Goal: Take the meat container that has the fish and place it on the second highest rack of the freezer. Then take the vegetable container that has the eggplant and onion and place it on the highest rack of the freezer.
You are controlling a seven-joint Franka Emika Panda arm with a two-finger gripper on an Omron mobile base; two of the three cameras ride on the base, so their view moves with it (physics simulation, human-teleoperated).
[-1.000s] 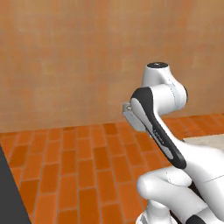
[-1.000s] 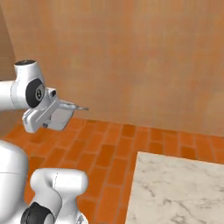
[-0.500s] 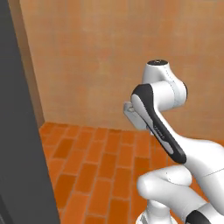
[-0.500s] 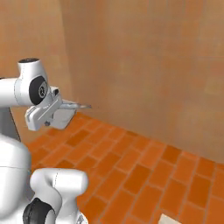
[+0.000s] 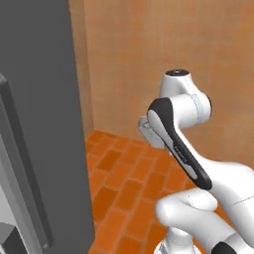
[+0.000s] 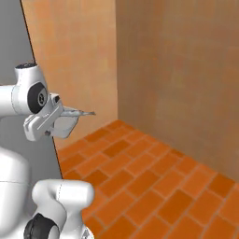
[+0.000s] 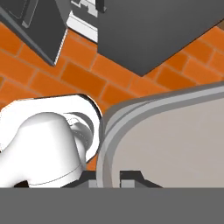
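My gripper is shut on the rim of a flat grey container, which spreads across the lower right of the hand view; it looks empty. From the right base view the container shows edge-on as a thin plate jutting forward from the gripper, held level at chest height. The hand peeks out behind the arm's forearm in the left base view. The dark grey freezer cabinet stands tall at the left, its side panel rising behind the arm.
An orange brick floor runs up to tan walls that meet in a corner ahead. Below the hand lie dark grey cabinet shapes and the robot's white base. A grey door edge slants at the lower left.
Both base views have swung: the camera moved. The freezer cabinet has come in from the left and the marble counter has left the right. The arm keeps its pose with the container.
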